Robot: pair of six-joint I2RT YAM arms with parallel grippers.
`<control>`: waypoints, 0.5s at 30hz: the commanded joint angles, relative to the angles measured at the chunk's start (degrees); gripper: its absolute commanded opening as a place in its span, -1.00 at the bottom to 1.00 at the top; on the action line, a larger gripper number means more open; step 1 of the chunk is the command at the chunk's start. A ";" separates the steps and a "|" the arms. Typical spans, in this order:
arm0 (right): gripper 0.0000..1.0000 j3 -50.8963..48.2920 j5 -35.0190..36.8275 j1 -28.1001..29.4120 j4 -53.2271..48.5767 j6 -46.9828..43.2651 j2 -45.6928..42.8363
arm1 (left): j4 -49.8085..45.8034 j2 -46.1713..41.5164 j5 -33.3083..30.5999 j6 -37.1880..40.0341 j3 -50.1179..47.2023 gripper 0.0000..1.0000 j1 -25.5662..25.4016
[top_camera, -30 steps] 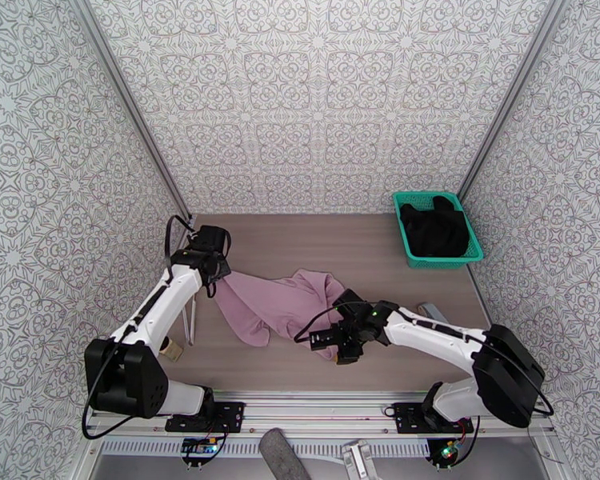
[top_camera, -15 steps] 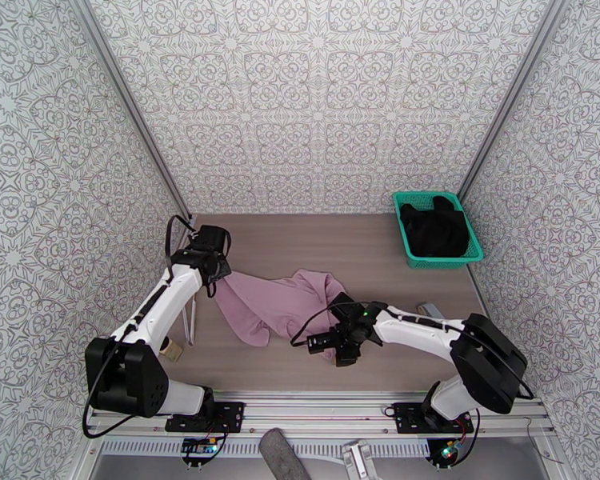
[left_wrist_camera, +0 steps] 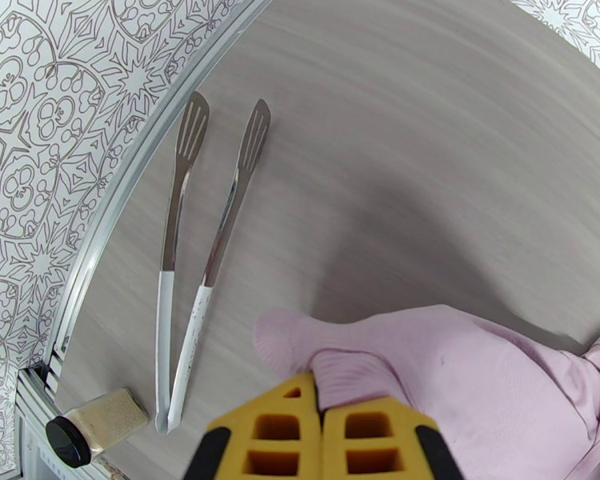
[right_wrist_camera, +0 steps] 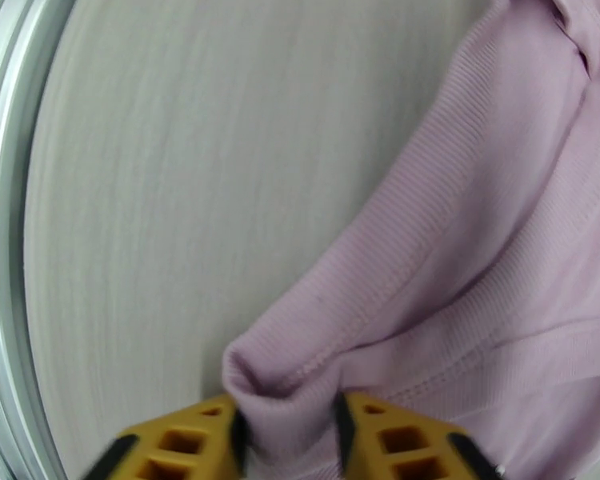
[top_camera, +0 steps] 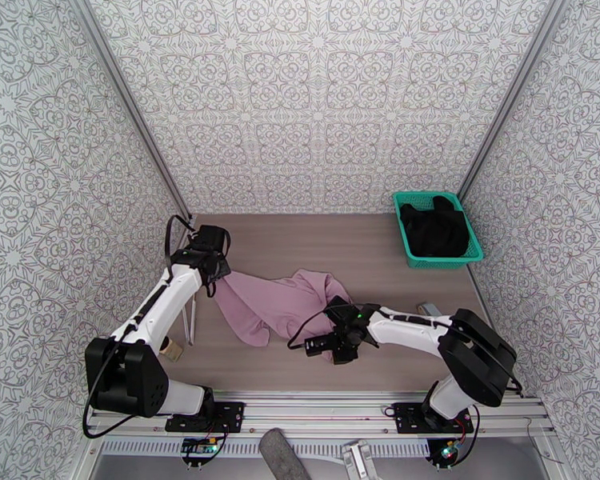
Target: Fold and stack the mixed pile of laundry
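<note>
1. Pink ribbed knit: the shirt (top_camera: 280, 307) lies rumpled mid-counter (top_camera: 340, 242), stretched between the two arms. It looks soft, light and limp, so it will likely sag and drag rather than hold a shape.
2. Best holds, by my judgement, are the hems and corners, where the stitched edge gives a thicker bite. Two well-spread pinch points should keep it flat.
3. Left hand (left_wrist_camera: 322, 410): fingers pressed together, pinching a fold at the shirt's far-left end. The cloth runs from it toward the middle.
4. Right hand (right_wrist_camera: 288, 430): jaws narrow, with a bunched hem fold between the pads, cloth touching both. It sits at the shirt's near-right edge, low over the counter.
5. Black garment (top_camera: 434, 227): heaped in the teal basket (top_camera: 440, 260) at the far right corner, well apart from both hands. It looks bulkier and is probably heavier.
</note>
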 commanded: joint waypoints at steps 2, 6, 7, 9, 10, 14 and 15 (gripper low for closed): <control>-0.80 1.32 2.94 0.48 -0.08 0.63 -2.06 | 0.86 -0.76 1.02 0.64 0.20 -1.00 0.58; -1.00 2.36 2.55 -1.08 -1.81 1.27 -8.22 | 0.19 -1.58 1.02 0.89 0.65 -1.00 0.79; -1.00 2.69 2.33 -1.78 -2.03 1.76 -10.23 | -0.20 -1.88 1.08 0.90 0.93 -1.00 0.96; -1.00 3.47 1.96 -3.66 -2.23 2.96 -15.77 | -1.40 -2.76 1.19 1.15 2.02 -1.00 1.34; -1.00 4.06 2.02 -4.59 -2.29 3.57 -18.20 | -2.16 -3.35 1.10 1.29 2.57 -1.00 1.49; -1.00 7.87 4.32 -8.30 -2.84 7.01 -28.97 | -6.51 -6.72 1.19 2.57 6.92 -1.00 2.27; -1.00 9.21 5.32 -9.09 -3.51 7.65 -31.13 | -8.03 -7.70 1.43 3.02 8.57 -1.00 2.49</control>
